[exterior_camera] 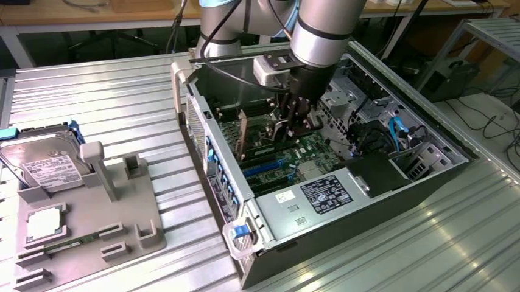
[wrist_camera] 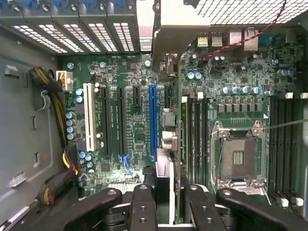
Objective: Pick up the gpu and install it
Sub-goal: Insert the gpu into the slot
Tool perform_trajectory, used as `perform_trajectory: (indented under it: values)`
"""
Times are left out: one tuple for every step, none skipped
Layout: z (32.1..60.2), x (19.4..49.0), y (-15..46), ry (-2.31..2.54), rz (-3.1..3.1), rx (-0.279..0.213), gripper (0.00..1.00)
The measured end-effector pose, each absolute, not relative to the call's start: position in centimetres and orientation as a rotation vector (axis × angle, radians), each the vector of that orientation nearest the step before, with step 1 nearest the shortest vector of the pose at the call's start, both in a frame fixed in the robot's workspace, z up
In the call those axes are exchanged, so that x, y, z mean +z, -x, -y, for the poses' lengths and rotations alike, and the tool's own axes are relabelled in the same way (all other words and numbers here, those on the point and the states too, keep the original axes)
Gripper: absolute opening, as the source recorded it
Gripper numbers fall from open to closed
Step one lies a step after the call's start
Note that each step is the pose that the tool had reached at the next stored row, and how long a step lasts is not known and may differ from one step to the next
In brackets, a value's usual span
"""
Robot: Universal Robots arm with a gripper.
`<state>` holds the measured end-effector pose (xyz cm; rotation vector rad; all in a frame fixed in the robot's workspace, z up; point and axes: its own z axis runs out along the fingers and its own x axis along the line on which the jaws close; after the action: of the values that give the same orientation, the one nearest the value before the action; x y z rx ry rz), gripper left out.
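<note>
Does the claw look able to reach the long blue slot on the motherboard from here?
Probably yes. The case side is open, the blue slot is bare, and the claw, holding the gpu edge-on, hangs close beside it with nothing between.

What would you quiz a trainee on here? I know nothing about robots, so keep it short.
1. True or false: the gripper is down inside the open computer case.
2. What lies on the grey stand at the exterior view's left? A) a silver hard drive B) a keyboard C) a fan
3. Fill in: the long slot on the motherboard just beside the held gpu is coloured ____.

Key: 1 true; 2 A; 3 blue.
</note>
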<state>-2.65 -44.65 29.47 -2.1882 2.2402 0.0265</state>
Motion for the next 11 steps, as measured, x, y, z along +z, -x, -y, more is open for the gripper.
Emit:
perform_trajectory:
  values:
    - [44.6, 29.3, 2.8, 2.189, -2.24, 0.027, 0.28]
    - [44.7, 29.1, 3.0, 2.188, -2.239, 0.025, 0.28]
    - [44.7, 29.0, 3.1, 2.187, -2.237, 0.022, 0.28]
    - [44.7, 28.9, 3.2, 2.186, -2.236, 0.02, 0.28]
    - [44.8, 28.8, 3.2, 2.185, -2.236, 0.018, 0.28]
    - [44.9, 28.5, 3.3, 2.185, -2.235, 0.018, 0.28]
    - [44.9, 28.3, 3.4, 2.185, -2.235, 0.017, 0.28]
    - [44.9, 28.1, 3.6, 2.186, -2.232, 0.016, 0.28]
    - [44.9, 28.1, 3.7, 2.186, -2.231, 0.016, 0.28]
    - [45.0, 28.0, 3.8, 2.187, -2.23, 0.017, 0.28]
    - [45.1, 27.8, 3.8, 2.187, -2.226, 0.021, 0.28]
